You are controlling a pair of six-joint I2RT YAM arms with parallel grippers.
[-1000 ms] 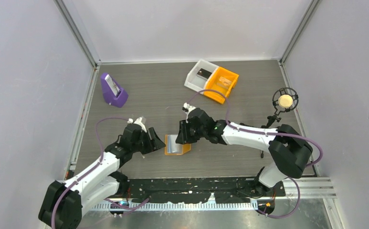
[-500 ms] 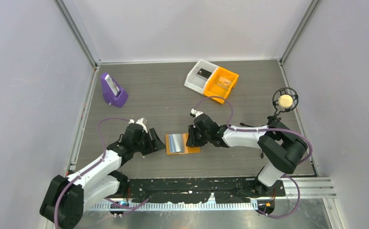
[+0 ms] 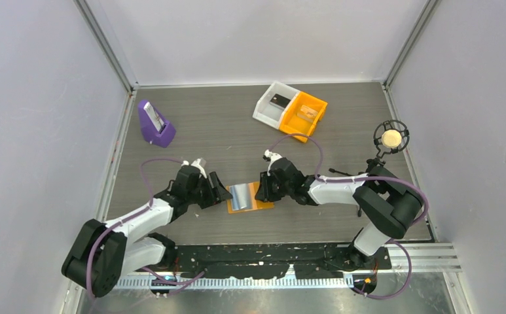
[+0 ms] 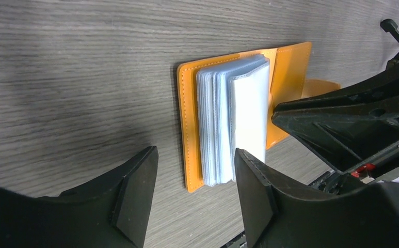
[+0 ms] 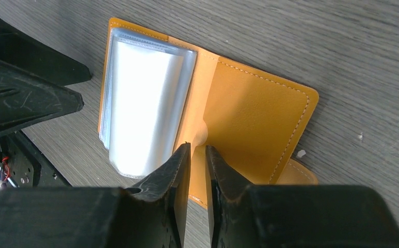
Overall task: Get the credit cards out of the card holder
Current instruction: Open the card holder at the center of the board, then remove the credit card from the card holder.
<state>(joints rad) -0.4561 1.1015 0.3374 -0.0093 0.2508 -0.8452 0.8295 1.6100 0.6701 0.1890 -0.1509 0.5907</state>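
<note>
The card holder (image 3: 249, 199) lies open between my grippers. My left gripper (image 4: 194, 155) is spread just short of its clear sleeves (image 4: 228, 119). My right gripper (image 5: 196, 149) is nearly closed, pinching the orange cover.

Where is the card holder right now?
In the top view, the card holder lies open on the table, towards the near edge, between the left gripper on its left and the right gripper over its right half.
</note>
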